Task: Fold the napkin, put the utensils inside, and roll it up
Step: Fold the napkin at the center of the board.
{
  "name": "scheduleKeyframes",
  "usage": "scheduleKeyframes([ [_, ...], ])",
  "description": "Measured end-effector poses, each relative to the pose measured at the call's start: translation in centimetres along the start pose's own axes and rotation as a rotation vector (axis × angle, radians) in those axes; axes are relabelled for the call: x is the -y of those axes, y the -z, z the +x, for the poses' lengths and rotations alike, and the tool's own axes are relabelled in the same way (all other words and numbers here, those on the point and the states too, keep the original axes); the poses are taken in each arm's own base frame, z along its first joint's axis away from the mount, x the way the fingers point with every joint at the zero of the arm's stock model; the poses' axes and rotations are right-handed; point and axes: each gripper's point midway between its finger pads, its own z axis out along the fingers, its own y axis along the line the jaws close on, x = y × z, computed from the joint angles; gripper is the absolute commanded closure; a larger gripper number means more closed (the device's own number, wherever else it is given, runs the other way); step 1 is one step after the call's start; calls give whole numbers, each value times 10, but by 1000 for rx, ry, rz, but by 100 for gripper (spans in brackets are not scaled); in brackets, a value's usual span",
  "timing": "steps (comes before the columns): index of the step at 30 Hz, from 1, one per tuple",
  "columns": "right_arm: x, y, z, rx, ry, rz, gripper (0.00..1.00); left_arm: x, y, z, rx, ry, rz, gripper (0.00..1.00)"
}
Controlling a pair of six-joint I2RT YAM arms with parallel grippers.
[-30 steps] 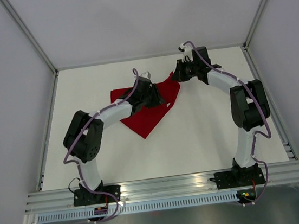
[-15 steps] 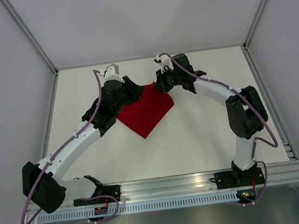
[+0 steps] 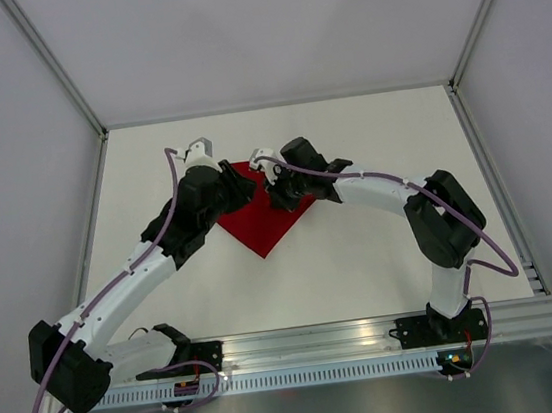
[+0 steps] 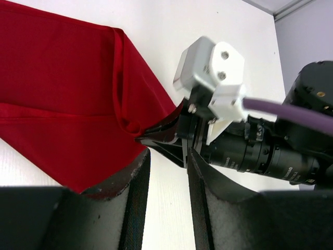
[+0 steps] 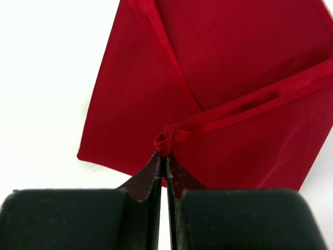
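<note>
The right arm has swung inward, and the plain bright red cloth napkin [image 3: 261, 226] now lies partly folded on the white desk [image 3: 383, 254]. Its bunched hem is clamped in the closed tips of the right pincer [image 5: 165, 162]; the left pincer [image 4: 167, 159] stands parted and empty, cloth just ahead. Folding seems underway — no utensils in sight, rolling still to come.

You have one napkin [image 3: 261, 230] in front of you, a single red cloth, and it lies on one bench [image 3: 384, 264]. Two arms reach over it: one left arm [image 3: 125, 285] and one right arm [image 3: 379, 186]. Each arm ends in one pair of jaws, so count two pairs in all. Two purple cables [image 4: 291, 112] show, one along each arm.
</note>
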Motion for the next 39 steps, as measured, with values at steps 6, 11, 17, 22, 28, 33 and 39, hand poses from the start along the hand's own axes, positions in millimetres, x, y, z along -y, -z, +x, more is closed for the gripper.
scheduleKeyframes([
  [6,-14,-7,24,-58,64,-19,91,-4,5,-1,13,12,-10,60],
  [11,-22,-11,42,-93,78,-26,91,-11,10,4,0,10,-28,59],
  [17,-28,-13,50,-106,85,-34,91,-16,14,8,-13,6,-41,59],
  [22,-30,-14,48,-100,84,-36,90,-16,16,7,-10,7,-40,59],
  [28,-36,-16,49,-102,87,-49,85,-20,21,9,-7,8,-41,59],
  [33,-39,-18,50,-105,89,-58,76,-22,25,8,3,9,-44,56],
  [39,-43,-22,55,-118,84,-77,68,-20,32,-1,38,17,-36,53],
])
